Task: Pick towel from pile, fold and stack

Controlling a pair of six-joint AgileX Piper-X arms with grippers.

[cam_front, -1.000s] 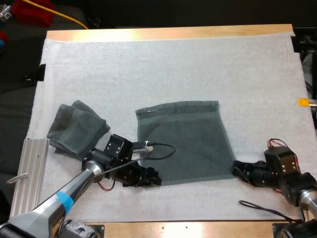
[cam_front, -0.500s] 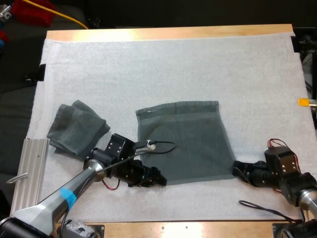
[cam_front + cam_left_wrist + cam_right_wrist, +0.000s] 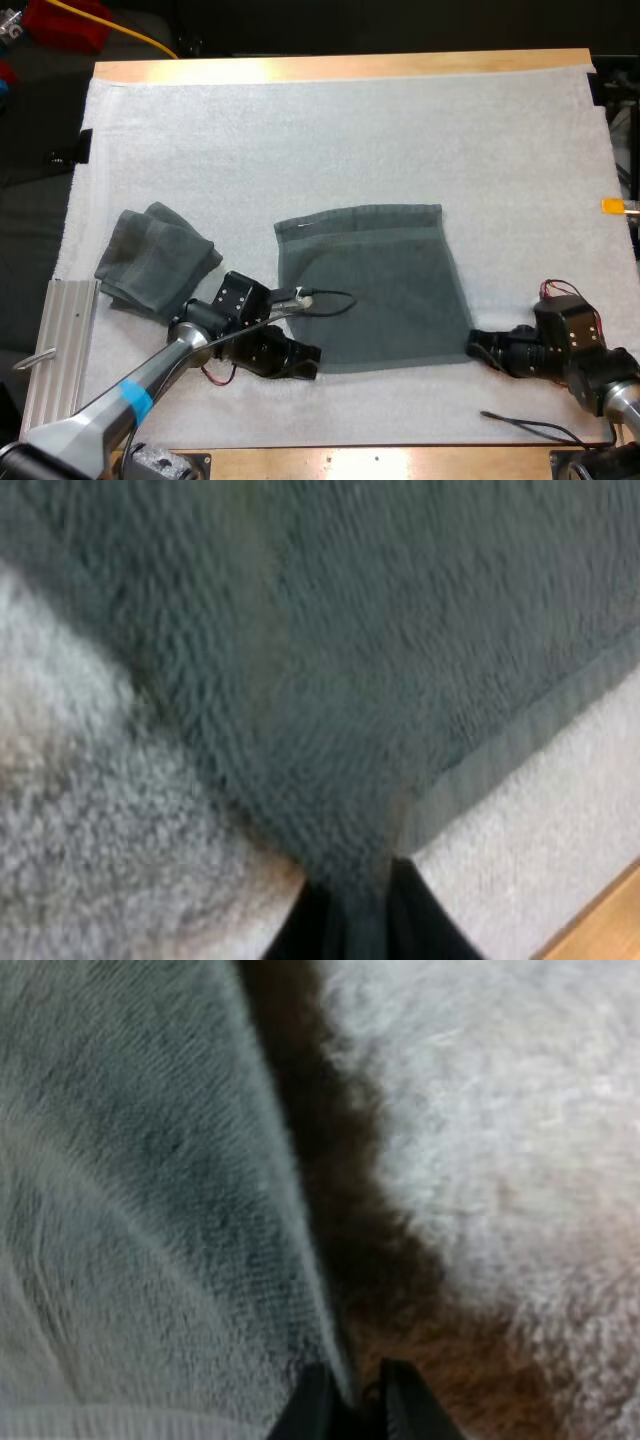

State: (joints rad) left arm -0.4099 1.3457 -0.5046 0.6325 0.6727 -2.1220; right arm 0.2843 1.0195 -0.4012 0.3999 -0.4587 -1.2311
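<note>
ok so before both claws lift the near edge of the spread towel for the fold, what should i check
1. Left claw shut on the spread towel at its near left corner: ok, fabric sits between its fingers.
2. Right claw shut on the near right corner: ok, the hem runs between its fingers.
3. Spread towel lying flat, far edge straight: ok.
4. White mat beyond the far edge bare, with room for the fold: ok.
5. Second towel apart from the spread one: ok, it lies off to the left.
6. Grip depth enough to hold through the lift: cannot tell.
</note>
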